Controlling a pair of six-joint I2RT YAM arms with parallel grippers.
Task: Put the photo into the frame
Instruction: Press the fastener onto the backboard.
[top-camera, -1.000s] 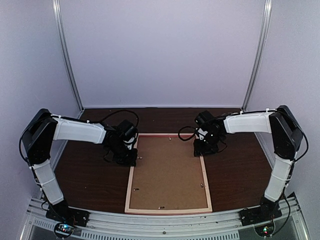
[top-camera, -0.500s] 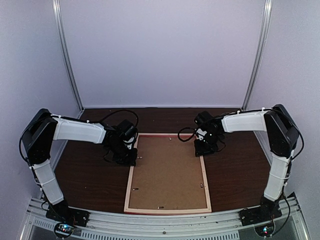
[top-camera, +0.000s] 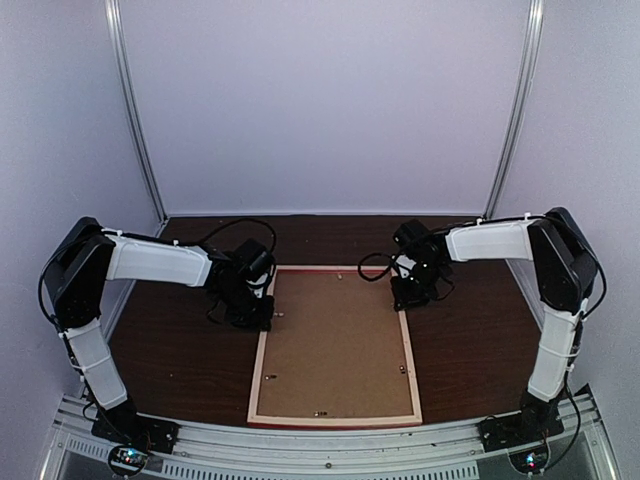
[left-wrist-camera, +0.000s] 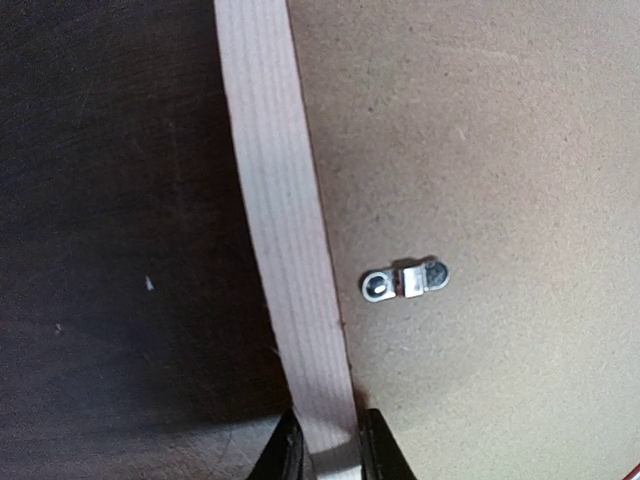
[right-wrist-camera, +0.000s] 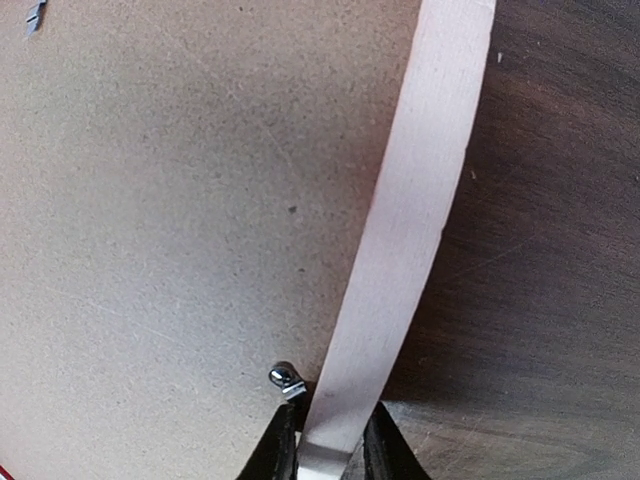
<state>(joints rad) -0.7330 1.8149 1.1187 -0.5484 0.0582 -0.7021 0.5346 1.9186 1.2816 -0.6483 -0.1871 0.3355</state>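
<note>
On the table (top-camera: 470, 350), face-down frame (top-camera: 335, 417), left tool (left-wrist-camera: 327, 455) and right tool (right-wrist-camera: 332, 448) each clamped on its rails, both mostly cropped.

brown backing board (top-camera: 335, 340) with metal clips (left-wrist-camera: 404, 282) lies on dark table (top-camera: 470, 340).

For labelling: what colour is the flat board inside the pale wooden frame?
The flat board is plain light brown, clearest in the top external view.
</note>
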